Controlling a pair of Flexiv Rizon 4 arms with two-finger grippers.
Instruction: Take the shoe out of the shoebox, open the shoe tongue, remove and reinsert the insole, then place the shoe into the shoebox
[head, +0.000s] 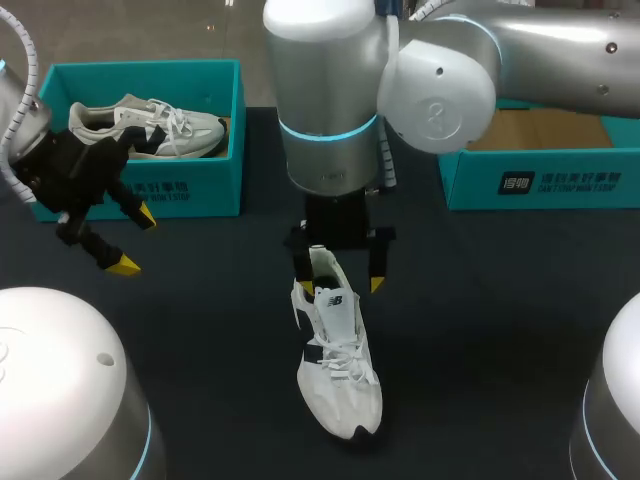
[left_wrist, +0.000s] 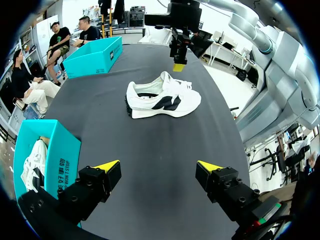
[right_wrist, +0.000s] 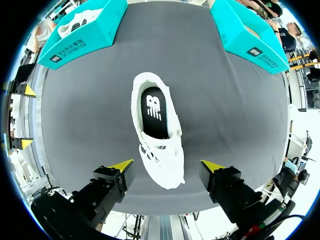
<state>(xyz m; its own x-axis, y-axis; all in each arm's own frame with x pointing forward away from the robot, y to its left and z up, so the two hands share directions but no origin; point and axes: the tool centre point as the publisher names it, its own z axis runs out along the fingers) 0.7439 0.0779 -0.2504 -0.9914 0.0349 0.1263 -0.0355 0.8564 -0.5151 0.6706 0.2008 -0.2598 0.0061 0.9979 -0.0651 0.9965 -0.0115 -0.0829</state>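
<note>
A white shoe (head: 338, 360) with dark side stripes lies upright on the dark table, toe toward the front edge. My right gripper (head: 340, 272) hangs well above its tongue and front part, open, with one finger on each side. In the right wrist view the shoe (right_wrist: 157, 132) lies below the right gripper (right_wrist: 167, 165), not touched by either finger, and its black insole (right_wrist: 154, 112) shows in the opening. My left gripper (head: 130, 240) is open and holds nothing, off to the left in front of the left shoebox (head: 140, 185). From the left wrist view the shoe (left_wrist: 162, 96) lies well ahead of the left gripper (left_wrist: 159, 167).
The teal left shoebox holds a second white shoe (head: 150, 125). Another teal shoebox (head: 540, 175) stands at the back right. Bare dark table lies on both sides of the shoe and toward the front edge.
</note>
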